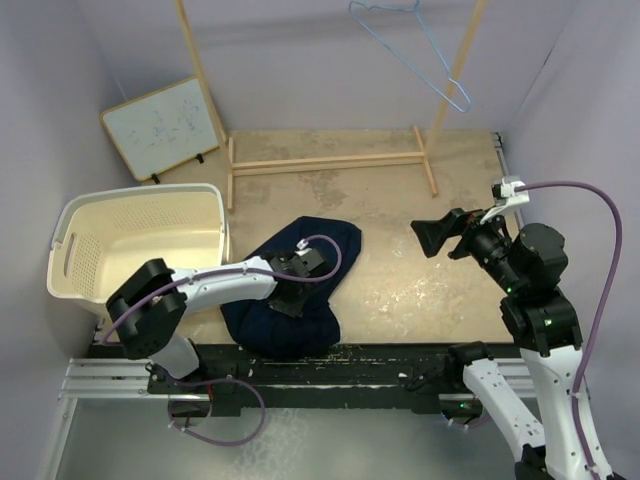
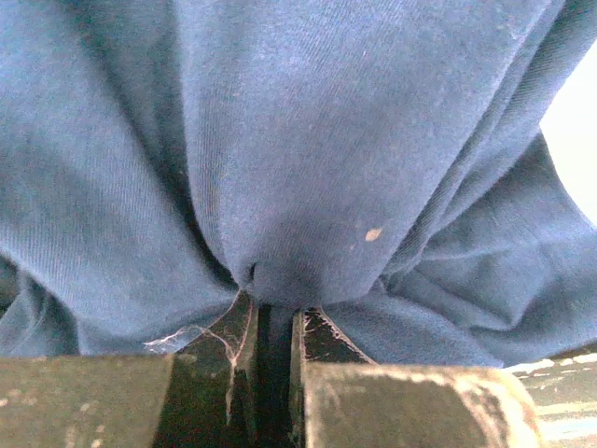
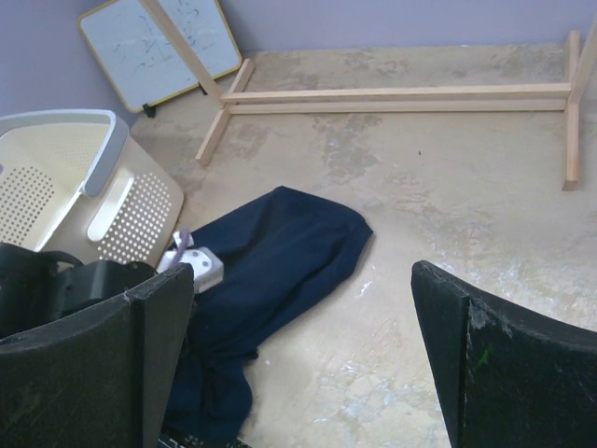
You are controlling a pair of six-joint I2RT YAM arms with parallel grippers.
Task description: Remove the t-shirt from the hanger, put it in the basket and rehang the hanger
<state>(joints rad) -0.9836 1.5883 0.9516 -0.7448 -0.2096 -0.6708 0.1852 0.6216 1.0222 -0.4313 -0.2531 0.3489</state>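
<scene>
On table (image 1: 400, 230), crumpled navy t-shirt (image 1: 338, 243) in pinch of left hand (image 1: 288, 298); right hand (image 1: 428, 238) wide.

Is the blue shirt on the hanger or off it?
Off. The t-shirt lies crumpled on the table, pinched by the left gripper, while the hanger hangs bare between the wooden rack poles.

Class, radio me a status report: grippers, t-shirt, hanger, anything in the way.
Left gripper shut on t-shirt, crumpled on table, off the hanger. Right gripper open, empty, raised. Bare hanger on rack; basket beside t-shirt, not blocking.
</scene>
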